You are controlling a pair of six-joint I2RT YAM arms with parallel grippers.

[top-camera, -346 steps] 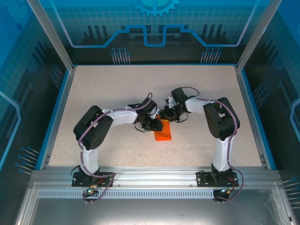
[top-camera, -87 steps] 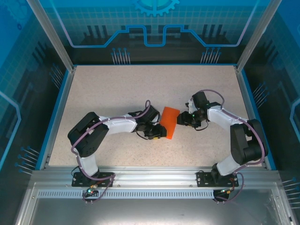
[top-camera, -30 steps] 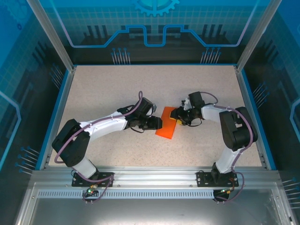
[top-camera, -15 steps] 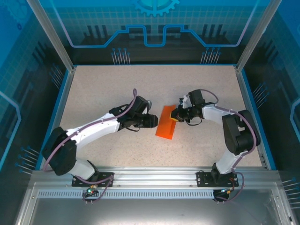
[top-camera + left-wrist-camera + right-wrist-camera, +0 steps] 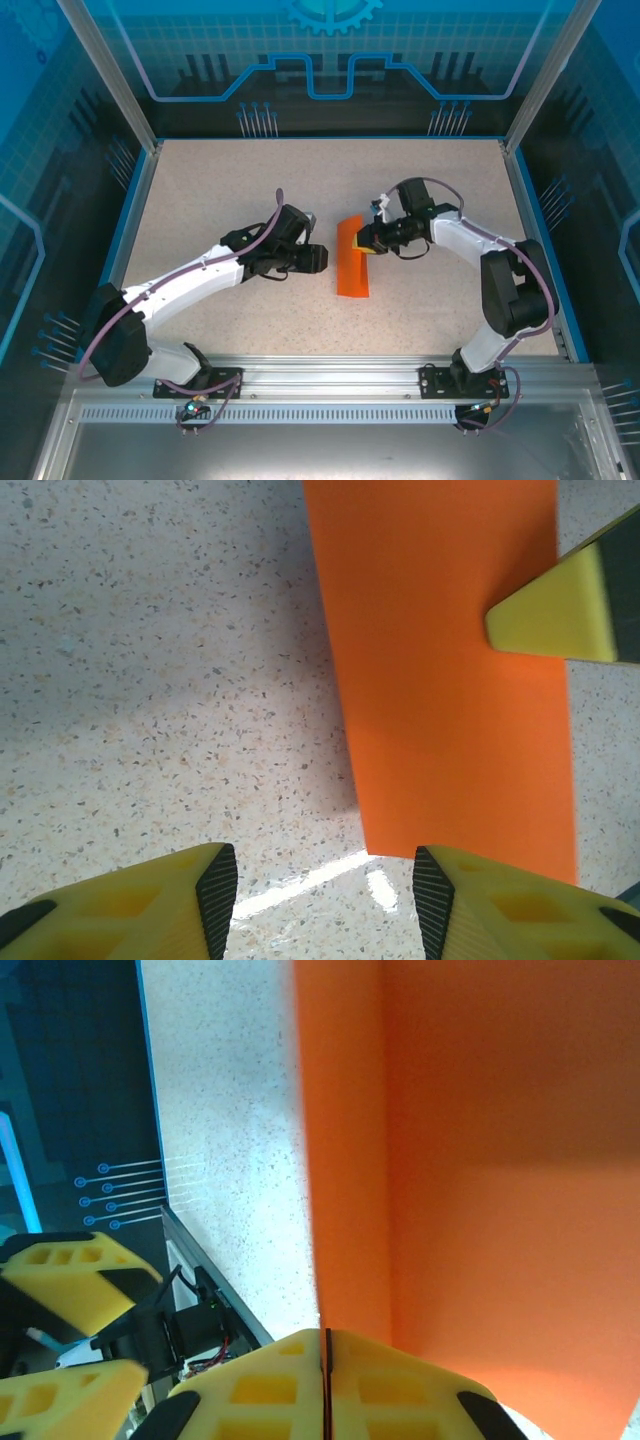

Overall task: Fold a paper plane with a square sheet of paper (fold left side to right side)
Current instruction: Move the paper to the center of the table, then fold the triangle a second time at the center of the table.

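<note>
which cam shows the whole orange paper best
Top external: almost the whole orange paper is in frame. Left wrist cuts off one end; right wrist gives a close-up where the right claw pinches it.

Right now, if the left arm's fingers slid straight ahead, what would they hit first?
The orange paper, lying just ahead of the left fingers; the right fingers pinch its far edge. If they ride high, they might pass over it.

This is a robotics lab cell: a speckled table point(image 5: 250, 180) fenced by aluminium posts point(image 5: 108, 70) and blue gear-printed panels point(image 5: 330, 40), with arms point(image 5: 200, 280) bolted to a near rail point(image 5: 330, 378).
</note>
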